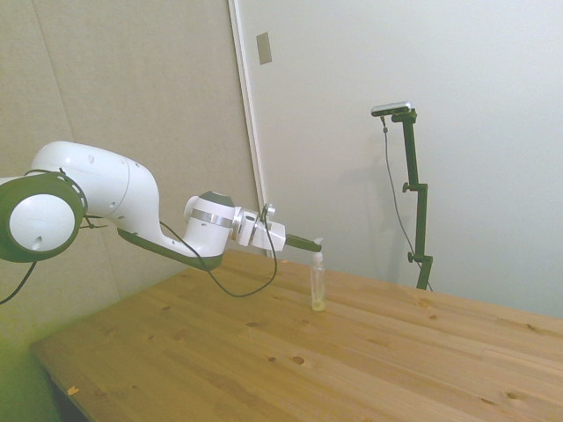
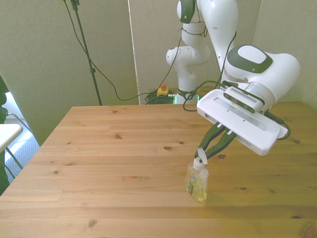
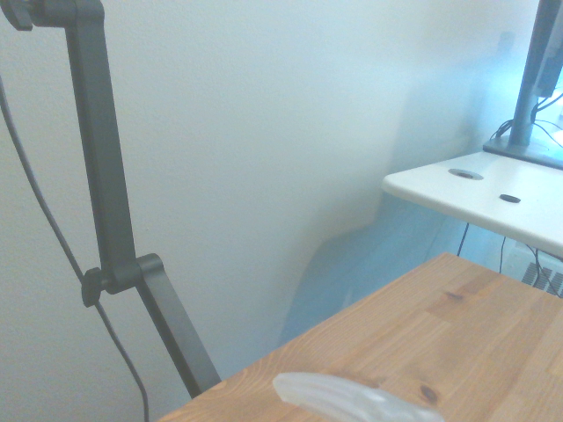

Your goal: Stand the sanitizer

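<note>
The sanitizer [image 1: 318, 286] stands upright on the wooden table [image 1: 264, 360], a slim clear bottle with yellowish liquid low inside and a white pump top. In the front view the sanitizer [image 2: 197, 181] sits right of the middle, well away from the near edge. My gripper [image 2: 204, 153] reaches down at a slant, and its dark fingers [image 2: 216, 140] close in on the pump top from both sides. From the side, the gripper [image 1: 313, 245] lies almost level at nozzle height. The wrist view catches only a blurred clear part of the sanitizer [image 3: 352, 400].
A white side table [image 3: 475, 189] stands beyond the wooden table's edge, also seen at the front view's left as a white side table [image 2: 7, 131]. A red-topped button [image 2: 162, 88] and cables lie behind the far edge. Bare wood [image 2: 114, 148] spreads around the bottle.
</note>
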Robot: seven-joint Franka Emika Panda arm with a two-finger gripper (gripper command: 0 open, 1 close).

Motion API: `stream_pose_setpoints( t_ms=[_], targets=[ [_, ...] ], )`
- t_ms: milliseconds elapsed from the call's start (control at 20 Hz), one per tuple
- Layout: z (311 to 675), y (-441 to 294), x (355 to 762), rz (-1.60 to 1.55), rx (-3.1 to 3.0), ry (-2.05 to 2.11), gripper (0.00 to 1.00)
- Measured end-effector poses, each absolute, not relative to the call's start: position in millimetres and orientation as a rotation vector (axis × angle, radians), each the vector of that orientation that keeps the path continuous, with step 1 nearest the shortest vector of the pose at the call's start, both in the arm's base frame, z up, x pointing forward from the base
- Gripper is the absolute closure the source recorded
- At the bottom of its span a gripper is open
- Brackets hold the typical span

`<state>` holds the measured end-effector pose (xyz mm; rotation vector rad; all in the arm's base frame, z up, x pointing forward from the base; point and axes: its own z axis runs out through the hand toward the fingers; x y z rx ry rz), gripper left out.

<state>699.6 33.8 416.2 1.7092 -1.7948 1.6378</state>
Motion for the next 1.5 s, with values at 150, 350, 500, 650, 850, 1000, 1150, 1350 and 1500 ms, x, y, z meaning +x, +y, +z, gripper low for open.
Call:
stream_pose_setpoints(
  t_ms=[150,350,500,650,850,1000,1150,1350,1500],
  targets=[
    [416.0,35.6,696.4,1.640,1.714,-1.790,0.00],
    [418.2,37.4,693.4,1.642,1.719,-1.790,0.00],
    [416.0,37.3,692.0,1.640,1.721,-1.784,0.00],
    [414.6,37.9,690.3,1.636,1.724,-1.782,0.00],
    [414.8,38.9,687.1,1.633,1.728,-1.781,0.00],
    [413.7,37.6,684.2,1.626,1.731,-1.781,0.00],
    [415.2,37.1,683.9,1.625,1.735,-1.785,0.00],
    [421.7,45.5,682.9,1.592,1.808,-1.797,0.00],
    [431.4,44.4,680.1,1.506,1.905,-1.811,0.00]
  ],
)
